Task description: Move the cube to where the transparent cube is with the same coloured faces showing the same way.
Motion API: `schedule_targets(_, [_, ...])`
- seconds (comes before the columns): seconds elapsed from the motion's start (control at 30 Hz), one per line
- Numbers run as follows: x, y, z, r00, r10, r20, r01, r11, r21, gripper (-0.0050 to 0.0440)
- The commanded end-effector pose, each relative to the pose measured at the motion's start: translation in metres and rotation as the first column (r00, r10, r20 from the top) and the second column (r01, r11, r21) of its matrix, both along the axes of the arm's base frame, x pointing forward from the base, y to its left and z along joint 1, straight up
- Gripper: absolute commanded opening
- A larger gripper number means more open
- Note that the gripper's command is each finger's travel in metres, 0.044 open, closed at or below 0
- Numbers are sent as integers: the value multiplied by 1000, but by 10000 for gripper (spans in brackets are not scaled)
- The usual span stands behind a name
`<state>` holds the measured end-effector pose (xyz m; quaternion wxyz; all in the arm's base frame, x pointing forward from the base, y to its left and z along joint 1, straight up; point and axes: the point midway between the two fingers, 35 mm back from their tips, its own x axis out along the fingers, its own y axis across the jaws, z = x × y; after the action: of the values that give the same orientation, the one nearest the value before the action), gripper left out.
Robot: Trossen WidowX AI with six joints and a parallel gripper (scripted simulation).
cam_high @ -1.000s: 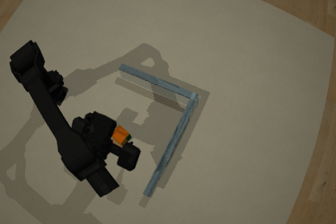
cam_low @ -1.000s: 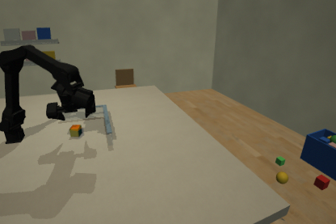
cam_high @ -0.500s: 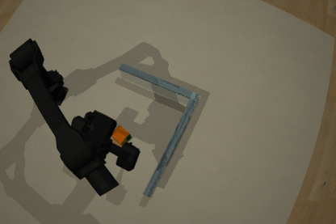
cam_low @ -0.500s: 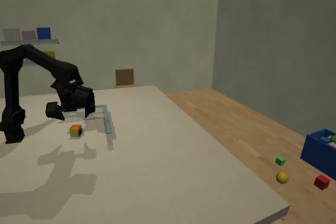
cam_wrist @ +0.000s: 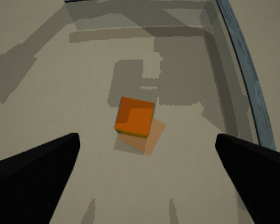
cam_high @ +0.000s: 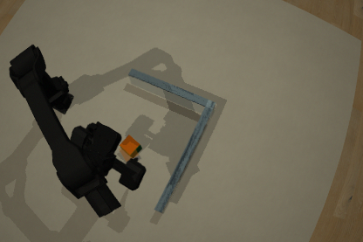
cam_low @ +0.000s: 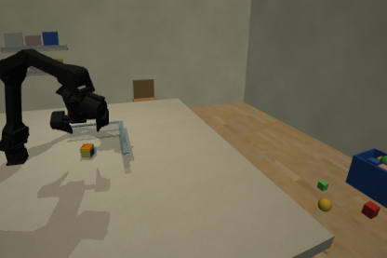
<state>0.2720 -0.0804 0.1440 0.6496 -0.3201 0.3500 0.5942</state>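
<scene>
The cube (cam_high: 130, 144) (cam_low: 86, 150) (cam_wrist: 135, 116) lies on the table with its orange face up; a green side shows in the top view. A pale transparent cube (cam_wrist: 151, 142) lies partly under it, showing a little toward the gripper and turned slightly from it. My gripper (cam_low: 81, 126) (cam_wrist: 149, 140) is open wide and empty. It hangs above the cube, with one finger out to each side and neither touching it.
An L-shaped blue-grey rail (cam_high: 188, 151) (cam_low: 124, 138) (cam_wrist: 241, 50) stands raised above the table on clear panels beyond the cube. On the wooden floor to the right are a green block (cam_low: 323, 185), a yellow ball (cam_low: 325, 204), a red block (cam_low: 370, 210) and a blue bin (cam_low: 367, 175).
</scene>
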Motion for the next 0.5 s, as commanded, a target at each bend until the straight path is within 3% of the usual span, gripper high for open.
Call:
schedule_targets(0.0, [0,0,4,1000,2,18,-2,1000,-11,440])
schedule_targets(0.3, [0,0,4,1000,2,18,-2,1000,-11,440])
schedule_targets(0.4, [0,5,0,999,-23,-23,22,998,-53,368])
schedule_targets(0.47, [-2,12,-7,994,-79,-79,67,989,-135,320])
